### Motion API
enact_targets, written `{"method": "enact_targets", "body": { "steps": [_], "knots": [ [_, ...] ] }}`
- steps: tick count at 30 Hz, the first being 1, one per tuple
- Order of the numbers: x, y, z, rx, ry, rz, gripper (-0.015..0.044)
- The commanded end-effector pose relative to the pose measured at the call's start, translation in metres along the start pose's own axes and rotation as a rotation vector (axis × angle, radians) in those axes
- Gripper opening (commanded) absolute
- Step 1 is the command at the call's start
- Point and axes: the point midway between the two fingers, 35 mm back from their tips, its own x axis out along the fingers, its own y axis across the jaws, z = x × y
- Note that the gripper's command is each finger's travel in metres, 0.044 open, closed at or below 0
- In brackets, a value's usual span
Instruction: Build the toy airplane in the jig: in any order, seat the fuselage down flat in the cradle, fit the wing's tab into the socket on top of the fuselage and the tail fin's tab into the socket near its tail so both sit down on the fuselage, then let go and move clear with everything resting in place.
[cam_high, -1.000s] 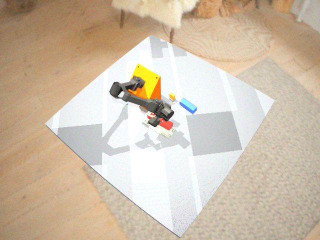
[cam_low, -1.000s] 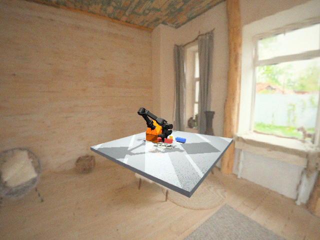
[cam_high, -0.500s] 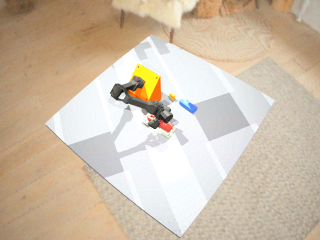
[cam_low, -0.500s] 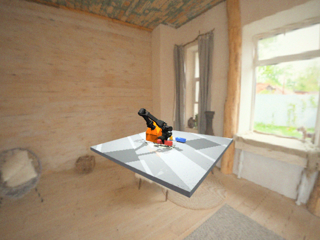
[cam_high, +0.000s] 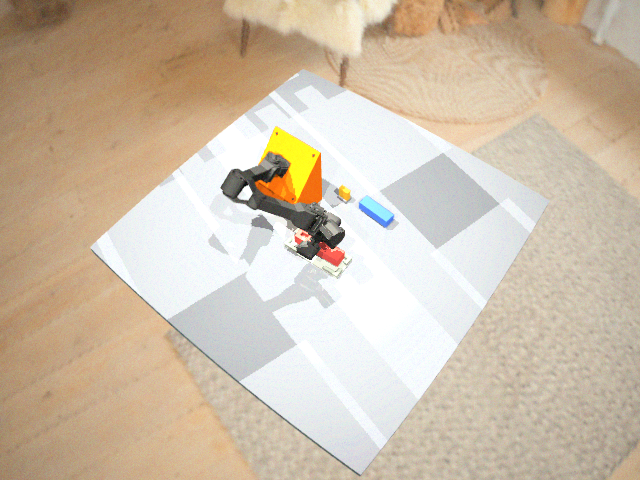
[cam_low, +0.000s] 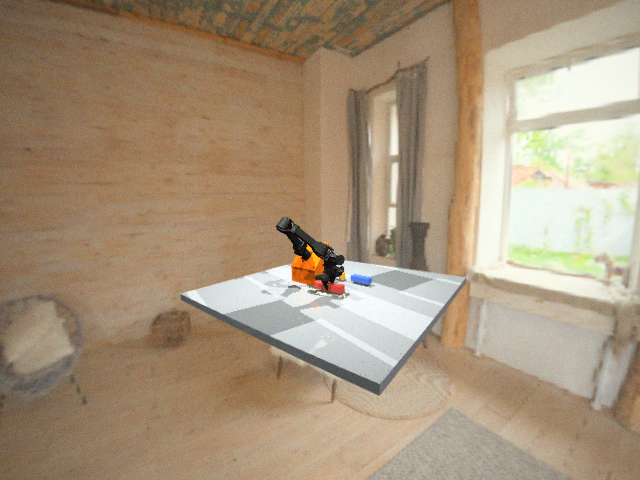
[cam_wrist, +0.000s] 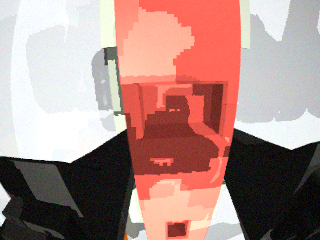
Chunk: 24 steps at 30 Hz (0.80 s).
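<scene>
The tool (cam_high: 316, 246) is clamped on the red fuselage (cam_high: 330, 254), which lies in the pale cradle (cam_high: 338, 270) on the table (cam_high: 439, 248). In the wrist view the fuselage (cam_wrist: 176, 47) runs straight away from the camera, with a large square socket (cam_wrist: 175, 116) at its middle and a small one (cam_wrist: 176, 230) nearer the lens; it seems to sit between the cradle's pale walls, though the close view blurs this. The blue wing (cam_high: 376, 210) and the small yellow tail fin (cam_high: 344, 193) lie on the table beside the orange arm mount (cam_high: 305, 170), apart from the jig.
</scene>
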Motion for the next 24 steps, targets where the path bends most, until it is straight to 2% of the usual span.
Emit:
{"method": "enact_targets", "body": {
  "steps": [1, 6, 11, 24],
  "knots": [
    [0.0002, 0.0019, -0.0004, -0.006, -0.002, 0.006, 0.0195],
    [0.0000, 0.0001, -0.0001, 0.000, 0.000, 0.000, 0.0161],
    [0.0000, 0.0001, -0.0001, 0.000, 0.000, 0.000, 0.0030],
    [0.0000, 0.0001, -0.0001, 0.000, 0.000, 0.000, 0.0371]
  ]
}}
